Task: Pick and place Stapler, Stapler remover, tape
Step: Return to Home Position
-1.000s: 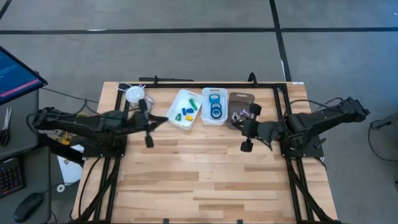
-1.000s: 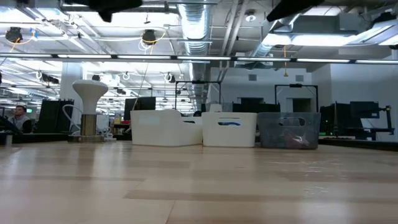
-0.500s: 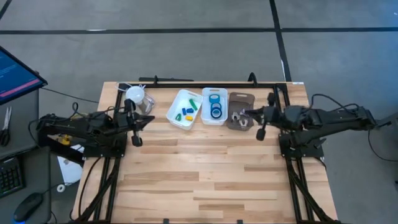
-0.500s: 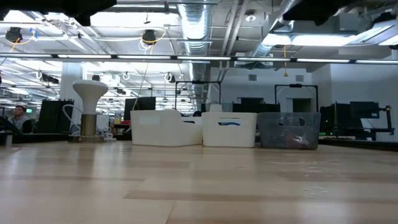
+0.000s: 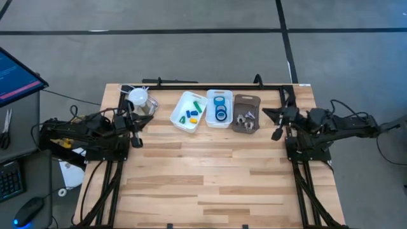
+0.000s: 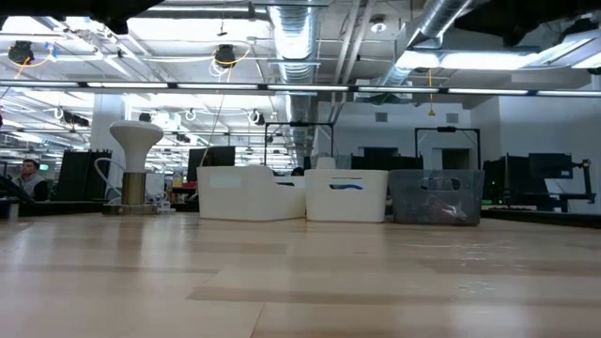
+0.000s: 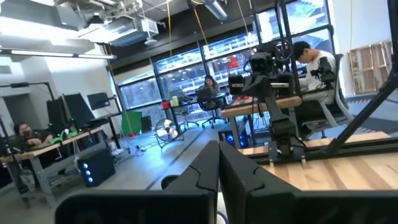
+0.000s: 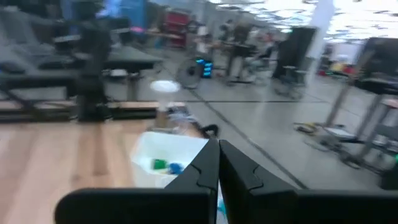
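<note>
1. The left gripper (image 5: 138,124) sits at the left edge of the worktop (image 5: 203,184), and the right gripper (image 5: 272,121) sits at its right edge. Both pairs of jaws are together and empty.
2. The tape (image 5: 220,109) lies in the right white bin (image 5: 209,109), the small green, blue and yellow plastic pieces in the left white bin (image 5: 179,109), and the staple removers (image 5: 243,118) in the dark bin (image 5: 245,98).
3. The rolls look light and stiff, so pinch across a ring's wall.

This is a robotics lab in a large open-plan industrial hall. Bare silver ducts (image 6: 299,38), pipes and strip lights run under the ceiling, and the floor (image 5: 191,57) is grey concrete crossed by dark lines. A wooden tabletop (image 5: 210,184) sits in a black frame (image 5: 203,86) carrying dark robot arms (image 5: 82,127). At the left are a screen (image 5: 16,73), a keyboard (image 5: 6,181) and a mouse (image 5: 24,221). Far off stand rows of monitors (image 6: 218,158), with people (image 7: 208,84) seated at desks.
</note>
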Tool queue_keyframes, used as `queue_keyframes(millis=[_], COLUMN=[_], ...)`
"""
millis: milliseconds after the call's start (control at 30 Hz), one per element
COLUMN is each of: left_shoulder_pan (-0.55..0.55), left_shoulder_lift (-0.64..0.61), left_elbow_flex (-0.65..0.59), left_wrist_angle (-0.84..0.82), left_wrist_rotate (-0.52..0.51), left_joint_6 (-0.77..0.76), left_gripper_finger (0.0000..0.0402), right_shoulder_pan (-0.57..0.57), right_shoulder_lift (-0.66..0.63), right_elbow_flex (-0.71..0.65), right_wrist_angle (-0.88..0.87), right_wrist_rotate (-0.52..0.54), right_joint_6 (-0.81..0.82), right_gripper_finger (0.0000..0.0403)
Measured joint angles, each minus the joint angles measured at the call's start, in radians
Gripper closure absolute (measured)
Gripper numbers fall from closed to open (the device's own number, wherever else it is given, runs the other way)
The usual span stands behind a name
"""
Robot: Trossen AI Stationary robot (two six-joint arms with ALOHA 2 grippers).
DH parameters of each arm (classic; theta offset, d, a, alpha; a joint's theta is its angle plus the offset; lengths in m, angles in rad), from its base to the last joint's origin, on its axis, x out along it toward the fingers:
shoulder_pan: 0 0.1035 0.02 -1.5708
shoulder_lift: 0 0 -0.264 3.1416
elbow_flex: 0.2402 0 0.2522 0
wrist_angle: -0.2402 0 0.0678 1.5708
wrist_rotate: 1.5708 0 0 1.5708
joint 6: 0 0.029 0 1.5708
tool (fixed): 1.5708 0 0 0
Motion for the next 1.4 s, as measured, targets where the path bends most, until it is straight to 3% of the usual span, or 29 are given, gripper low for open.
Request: queue_keyframes(millis=[167,667,1033,1200,1400], left_shoulder_pan=[0.000,0.000,0.000,0.000,0.000], left_shoulder_lift=[-0.008,-0.009,-0.009,-0.010,-0.066], left_elbow_flex=[0.000,0.000,0.000,0.000,0.000], left_wrist_angle=[-0.003,-0.001,0.000,0.000,-0.001], left_wrist_rotate=[-0.024,-0.041,-0.041,-0.150,-0.150], left_joint_6=[0.018,-0.003,-0.010,-0.008,-0.008], left_gripper_finger=[0.0400,0.0400,0.0400,0.0400,0.0400], right_shoulder_pan=[0.000,0.000,0.000,0.000,0.000], right_shoulder_lift=[-0.081,-0.395,-0.392,-0.392,-0.392], right_elbow_flex=[-0.060,-0.240,-0.275,-0.276,-0.276], right_wrist_angle=[-0.004,-0.004,0.004,0.002,0.000], right_wrist_rotate=[0.067,-0.124,-0.194,-0.194,-0.194], right_joint_6=[-0.001,0.062,0.054,0.050,0.051], right_gripper_finger=[0.0403,0.0403,0.0403,0.0403,0.0403])
